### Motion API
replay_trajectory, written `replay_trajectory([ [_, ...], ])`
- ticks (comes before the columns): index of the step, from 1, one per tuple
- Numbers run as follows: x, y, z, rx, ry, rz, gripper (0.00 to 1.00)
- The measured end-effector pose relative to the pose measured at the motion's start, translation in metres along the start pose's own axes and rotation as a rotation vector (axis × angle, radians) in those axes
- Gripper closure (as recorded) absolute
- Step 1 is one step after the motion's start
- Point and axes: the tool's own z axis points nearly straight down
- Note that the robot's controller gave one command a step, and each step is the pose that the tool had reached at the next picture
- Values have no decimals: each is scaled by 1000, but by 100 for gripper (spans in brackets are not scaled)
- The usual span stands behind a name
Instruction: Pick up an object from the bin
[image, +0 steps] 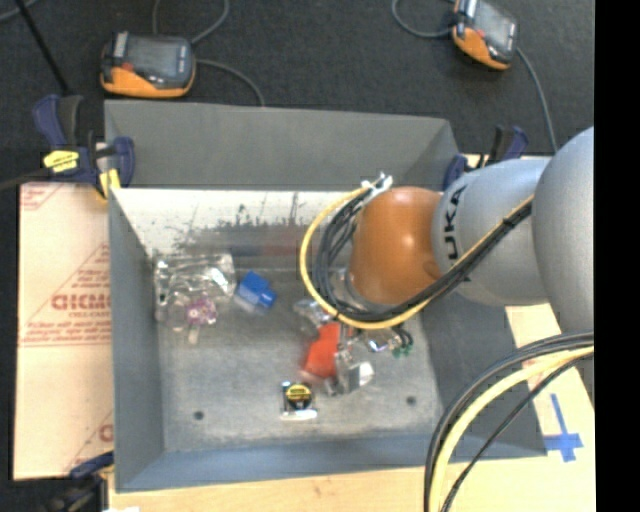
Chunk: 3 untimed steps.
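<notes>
My gripper is low in the bin's right half, just below the arm's orange dome. A red-orange blocky thing lies right against its left side, partly hidden by it. A small yellow and black tape measure lies on the bin floor just left of and below the gripper. A small green piece shows to the gripper's right, under the dome's edge.
A blue cap-like block lies left of the dome near the back wall. Further left sits a crumpled clear plastic package with pink bits inside. The arm and its cables cover the bin's right rear part.
</notes>
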Motion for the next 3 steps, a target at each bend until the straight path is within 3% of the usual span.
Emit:
replay_trajectory([
  [1,3,-1,1,0,6,-2,100],
  [2,41,-14,-90,3,1,68,100],
  [3,-28,-83,-139,6,-2,52,100],
])
